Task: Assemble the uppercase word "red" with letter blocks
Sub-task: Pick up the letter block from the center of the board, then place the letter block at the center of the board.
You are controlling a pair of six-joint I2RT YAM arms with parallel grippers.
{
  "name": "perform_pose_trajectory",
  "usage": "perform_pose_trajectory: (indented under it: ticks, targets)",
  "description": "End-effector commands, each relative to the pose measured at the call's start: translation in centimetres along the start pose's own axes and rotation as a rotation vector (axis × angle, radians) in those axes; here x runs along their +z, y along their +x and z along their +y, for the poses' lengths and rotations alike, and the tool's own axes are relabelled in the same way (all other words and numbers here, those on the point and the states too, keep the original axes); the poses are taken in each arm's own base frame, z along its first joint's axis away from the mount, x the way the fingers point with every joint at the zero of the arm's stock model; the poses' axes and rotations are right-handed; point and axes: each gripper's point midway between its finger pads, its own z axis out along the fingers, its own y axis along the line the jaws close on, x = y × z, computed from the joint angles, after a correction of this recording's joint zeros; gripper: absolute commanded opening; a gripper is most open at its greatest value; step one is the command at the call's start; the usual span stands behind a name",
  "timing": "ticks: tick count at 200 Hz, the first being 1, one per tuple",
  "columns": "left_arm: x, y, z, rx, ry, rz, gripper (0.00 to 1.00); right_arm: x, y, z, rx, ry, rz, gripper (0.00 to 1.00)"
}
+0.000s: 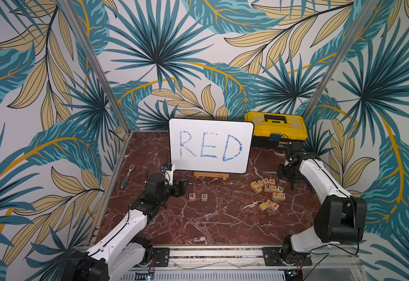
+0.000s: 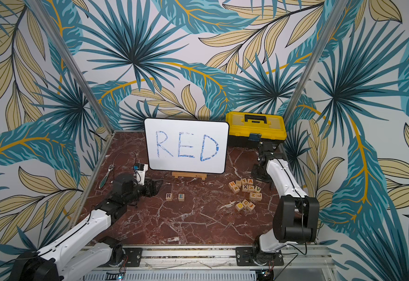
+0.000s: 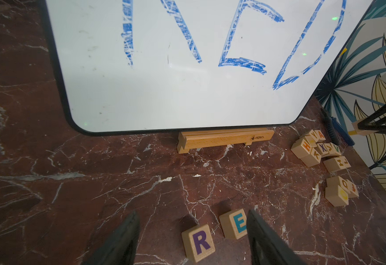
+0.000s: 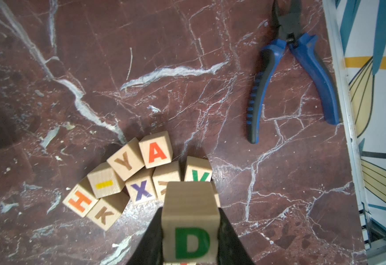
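Two letter blocks stand side by side on the marble, a dark R [image 1: 192, 196] [image 3: 200, 242] and a green E [image 1: 204, 196] [image 3: 234, 223], with a small gap between them. My left gripper [image 1: 185, 185] [image 3: 193, 211] hovers just left of them, open and holding nothing. My right gripper [image 4: 189, 213] is shut on a block with a green D [image 4: 189, 229], lifted above the loose pile of letter blocks [image 1: 268, 188] at the right. In that pile H, K, X, Y, A and V [image 4: 197, 175] face up.
A white board [image 1: 210, 146] with blue handwritten RED leans on a wooden stand [image 1: 210, 175] at the back. A yellow toolbox [image 1: 276, 126] sits back right. Blue pliers [image 4: 290, 80] lie right of the pile, a ratchet wrench [image 1: 127, 178] at far left. A smaller block cluster [image 1: 269, 205] lies nearer.
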Motion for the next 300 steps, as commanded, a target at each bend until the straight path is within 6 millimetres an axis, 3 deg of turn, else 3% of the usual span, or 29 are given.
perform_pose_trajectory:
  ticks: [1,47,100,131,177,221,258,300]
  targets:
    - [0.0,-0.6,-0.6,0.016,0.023,-0.012,0.74,-1.4,1.2,1.7,-0.065,-0.042,0.021,0.29]
    - [0.0,-0.4,-0.5,0.010,0.020,-0.009,0.74,-2.0,3.5,5.9,-0.221,-0.045,0.031,0.28]
    - [0.3,0.0,-0.6,0.006,0.032,0.011,0.74,-3.9,6.0,8.8,-0.283,-0.109,-0.001,0.28]
    - [0.2,0.5,-0.7,-0.007,0.045,0.019,0.74,-4.0,7.8,12.2,-0.346,-0.168,0.001,0.28]
    - [-0.5,1.4,-3.3,-0.008,0.182,0.057,0.74,-3.0,9.6,17.2,-0.438,-0.209,0.036,0.28]
    - [-1.7,2.0,-3.5,-0.025,0.199,0.020,0.74,-1.3,11.7,21.3,-0.485,-0.255,0.095,0.28]
    - [-1.9,3.9,-3.8,-0.083,0.240,0.070,0.75,-0.4,13.1,24.1,-0.459,-0.288,0.120,0.28]
    - [-2.1,3.6,-3.6,-0.071,0.229,0.050,0.75,0.4,15.0,26.4,-0.456,-0.274,0.138,0.28]
